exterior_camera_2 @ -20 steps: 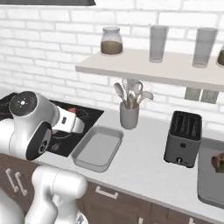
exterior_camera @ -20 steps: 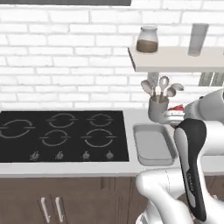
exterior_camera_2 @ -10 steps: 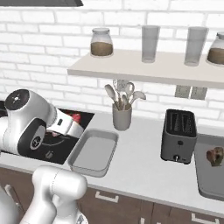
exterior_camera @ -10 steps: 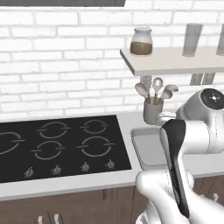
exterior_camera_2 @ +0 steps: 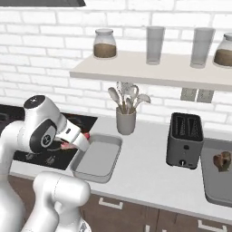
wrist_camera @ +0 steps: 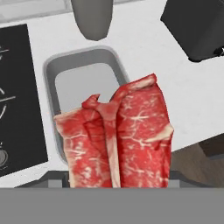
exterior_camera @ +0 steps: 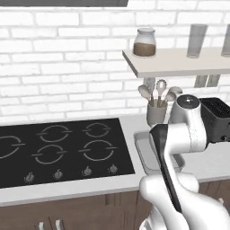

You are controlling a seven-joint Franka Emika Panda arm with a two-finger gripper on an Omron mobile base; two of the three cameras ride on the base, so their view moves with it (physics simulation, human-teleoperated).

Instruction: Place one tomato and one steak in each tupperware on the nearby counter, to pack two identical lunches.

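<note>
In the left base view, the arm's white bulk stands in front of the near tray, which lies on the pale surface just beside the right edge of the black hob. A cup of utensils stands behind the tray, toward the brick wall.

In the right base view, the pincer hangs at the tray's left rim, on the hob side, with a sliver of red meat showing under it. The tray looks bare, so this steak is probably held there to be lowered in. Beyond the toaster, well apart from the near tray, a second tray holds one dark brown lump; what it is cannot be told.

In the hand view, the steak is held flat, pinched in the pincer, and covers the tray's near end. The fingertips show on either side of the meat. The slab is gripped across its width, from both sides.
</note>
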